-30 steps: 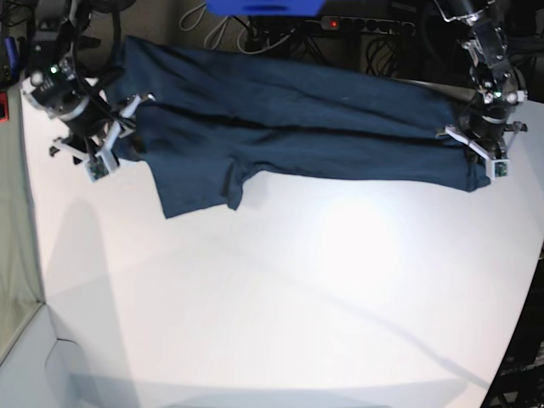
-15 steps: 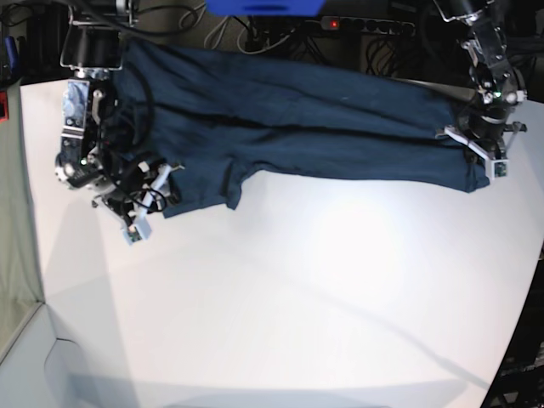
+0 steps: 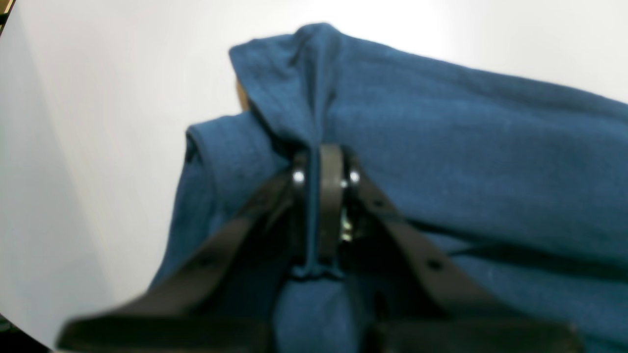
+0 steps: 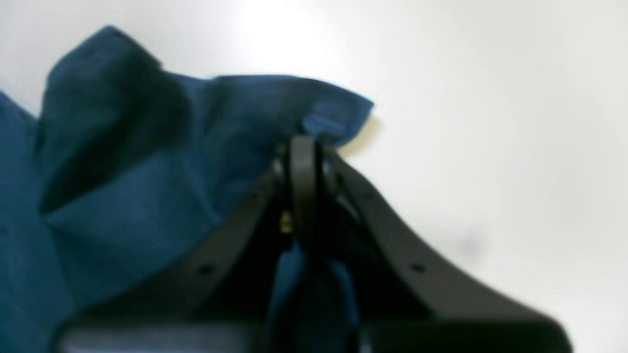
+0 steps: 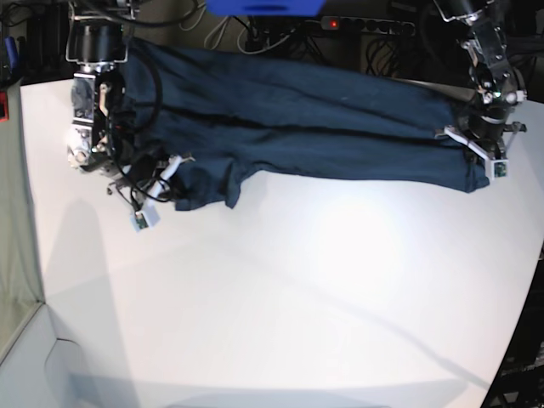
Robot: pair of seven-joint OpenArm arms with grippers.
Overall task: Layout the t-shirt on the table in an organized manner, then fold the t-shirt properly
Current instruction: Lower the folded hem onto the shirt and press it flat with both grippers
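The dark navy t-shirt point(image 5: 323, 127) lies stretched sideways across the far part of the white table point(image 5: 297, 297). One sleeve hangs toward the front on the base view's left. My right gripper point(image 5: 177, 183) sits at that sleeve's lower corner. In the right wrist view the gripper point(image 4: 304, 147) is shut with a pinch of the t-shirt point(image 4: 137, 196) between its fingers. My left gripper point(image 5: 478, 157) is at the shirt's end on the base view's right. It point(image 3: 321, 152) is shut on a raised fold of the t-shirt point(image 3: 466, 147).
Behind the table are a power strip with a red light point(image 5: 340, 23), loose cables and a blue object point(image 5: 263, 7). The table's curved edge point(image 5: 527, 280) runs down the right side. White tabletop stretches toward the front.
My right arm moved from the shirt's far-left edge down to the sleeve's lower corner, and its gripper went from open to shut on the cloth. The left arm stayed still.
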